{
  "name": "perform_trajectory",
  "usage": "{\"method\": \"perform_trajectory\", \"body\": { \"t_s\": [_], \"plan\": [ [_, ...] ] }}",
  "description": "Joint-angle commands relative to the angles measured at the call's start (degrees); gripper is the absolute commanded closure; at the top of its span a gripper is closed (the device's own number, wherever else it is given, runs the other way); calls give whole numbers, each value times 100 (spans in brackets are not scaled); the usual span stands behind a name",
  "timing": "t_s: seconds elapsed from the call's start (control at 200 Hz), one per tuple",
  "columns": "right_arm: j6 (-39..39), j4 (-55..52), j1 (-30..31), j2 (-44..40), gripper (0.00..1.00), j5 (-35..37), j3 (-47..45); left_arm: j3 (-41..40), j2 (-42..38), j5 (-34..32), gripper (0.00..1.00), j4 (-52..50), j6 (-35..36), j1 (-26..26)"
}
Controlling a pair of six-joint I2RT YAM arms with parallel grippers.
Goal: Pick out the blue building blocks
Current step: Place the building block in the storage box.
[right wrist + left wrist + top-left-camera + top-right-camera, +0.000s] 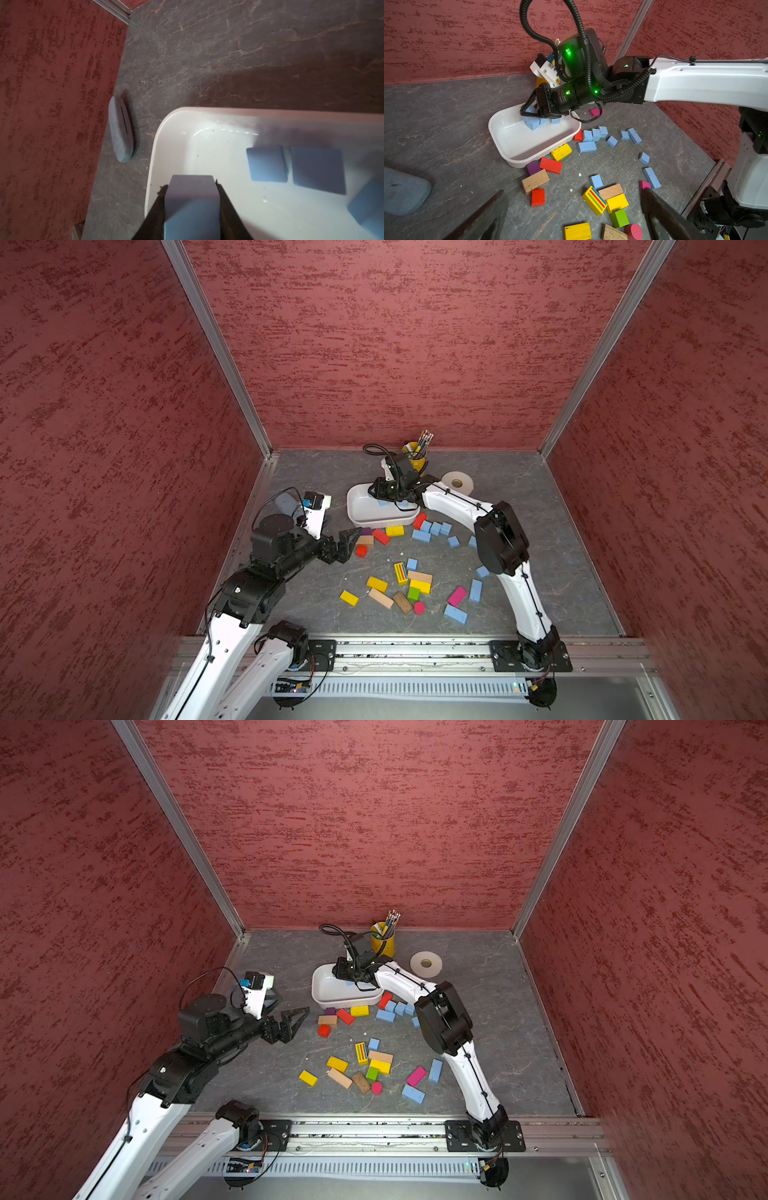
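Right gripper point(376, 490) hangs over the white tray point(352, 510) in both top views. The left gripper point(350, 537) sits near the tray's front corner, jaws wide apart and empty. Loose blue blocks point(421, 536) cluster just beside the tray, and more lie well away from it among red, yellow and bare-wood pieces.

From the left wrist, sorted blue blocks point(533, 124) already lie inside the tray, right under the right gripper.

From the right wrist, the held blue block point(192, 207) is clamped between the jaws across two flat sides, above the tray floor.

The blocks look like painted wood: light, stiff and smooth-faced, likely best taken across parallel short sides. Print on the gripper body is too small to read, and no other writing shows.
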Motion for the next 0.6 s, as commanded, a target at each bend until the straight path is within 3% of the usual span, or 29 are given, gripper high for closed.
{"method": "perform_trajectory", "body": {
  "t_s": [0.0, 0.21, 0.596],
  "plan": [
    [-303, -884, 104, 396, 82, 690, 711, -86, -34, -49, 0, 129, 73, -24],
    [-433, -1487, 229, 991, 80, 1286, 1631, -81, -24, -45, 0, 126, 73, -17],
    [-419, -1401, 287, 1175, 68, 1586, 1707, -75, -23, -35, 0, 128, 75, -12]
  ]
}}
